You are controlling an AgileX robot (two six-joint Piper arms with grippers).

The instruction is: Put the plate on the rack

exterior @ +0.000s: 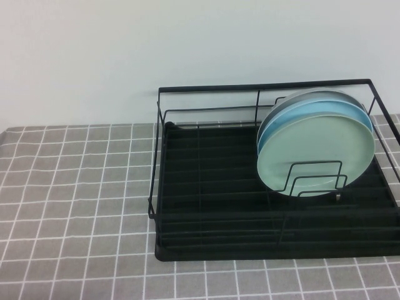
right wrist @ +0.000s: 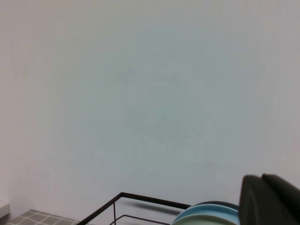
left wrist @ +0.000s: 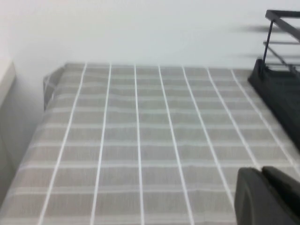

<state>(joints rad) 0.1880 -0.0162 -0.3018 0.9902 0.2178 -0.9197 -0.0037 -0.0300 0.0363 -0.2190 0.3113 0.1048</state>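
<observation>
The mint-green plate (exterior: 315, 153) stands upright in the black wire rack (exterior: 212, 206), held by the looped dividers at the rack's right side. It is the front plate of a small stack. Its top edge also shows in the right wrist view (right wrist: 201, 222), with the rack's rail (right wrist: 140, 197) beside it. My right gripper (right wrist: 261, 178) is shut and empty, up above the plates. My left gripper (left wrist: 261, 170) is shut and empty, low over the tablecloth to the left of the rack (left wrist: 276, 89). Neither gripper shows in the high view.
A light blue plate (exterior: 294, 115) and a grey one (exterior: 312, 95) stand right behind the mint plate. The rack's left half holds nothing. The grey checked tablecloth (exterior: 75, 200) lies bare left of the rack. A white wall runs behind.
</observation>
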